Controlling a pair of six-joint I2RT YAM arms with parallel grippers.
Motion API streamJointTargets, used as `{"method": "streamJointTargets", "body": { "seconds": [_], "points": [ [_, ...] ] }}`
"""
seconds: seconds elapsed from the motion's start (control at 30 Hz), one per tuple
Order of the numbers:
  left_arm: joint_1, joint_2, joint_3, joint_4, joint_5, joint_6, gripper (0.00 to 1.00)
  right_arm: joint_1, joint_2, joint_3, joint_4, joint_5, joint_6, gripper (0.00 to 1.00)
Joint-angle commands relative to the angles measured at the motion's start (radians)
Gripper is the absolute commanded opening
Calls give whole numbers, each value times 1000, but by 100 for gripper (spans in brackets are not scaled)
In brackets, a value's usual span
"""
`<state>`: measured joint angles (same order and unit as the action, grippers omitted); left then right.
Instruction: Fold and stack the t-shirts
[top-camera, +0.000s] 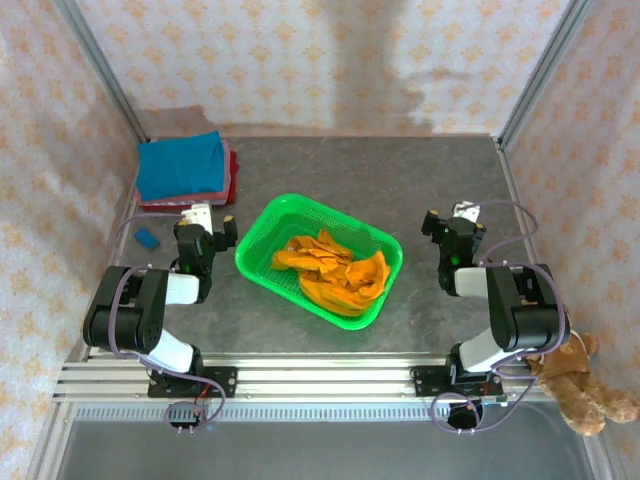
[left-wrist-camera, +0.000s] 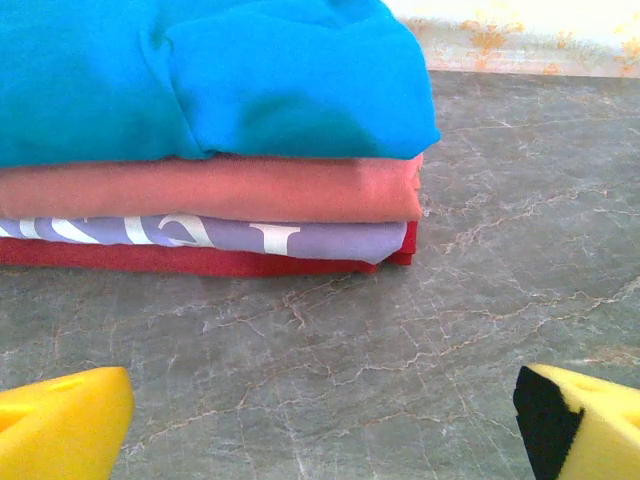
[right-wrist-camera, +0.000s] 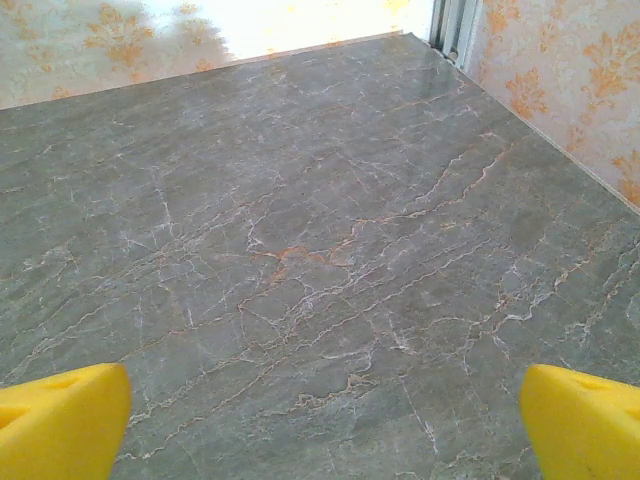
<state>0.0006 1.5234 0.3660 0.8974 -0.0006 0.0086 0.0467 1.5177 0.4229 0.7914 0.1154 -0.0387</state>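
Observation:
A crumpled orange t-shirt (top-camera: 332, 270) lies in the green mesh basket (top-camera: 258, 243) at the table's middle. At the back left stands a stack of folded t-shirts (top-camera: 183, 170), blue on top. The left wrist view shows that stack (left-wrist-camera: 210, 150) from the side: blue, pink, a lilac printed one, red at the bottom. My left gripper (top-camera: 210, 221) stands open just in front of the stack, nothing between its yellow fingertips (left-wrist-camera: 60, 425). My right gripper (top-camera: 452, 224) is open over bare table right of the basket, its fingertips (right-wrist-camera: 585, 425) wide apart.
A small blue object (top-camera: 147, 238) lies by the left arm. A brown teddy bear (top-camera: 578, 385) sits off the table's front right corner. Patterned walls and metal posts close the table at the back and sides. Grey marble tabletop (right-wrist-camera: 320, 250) lies ahead of the right gripper.

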Motion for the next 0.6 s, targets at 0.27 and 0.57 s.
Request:
{"method": "streamJointTargets", "body": {
  "seconds": [0.27, 0.57],
  "points": [
    [3, 7, 27, -25, -33, 9, 100, -2, 6, -9, -6, 10, 5, 99],
    [3, 8, 29, -27, -38, 7, 100, -2, 6, -7, -5, 9, 5, 99]
  ]
}}
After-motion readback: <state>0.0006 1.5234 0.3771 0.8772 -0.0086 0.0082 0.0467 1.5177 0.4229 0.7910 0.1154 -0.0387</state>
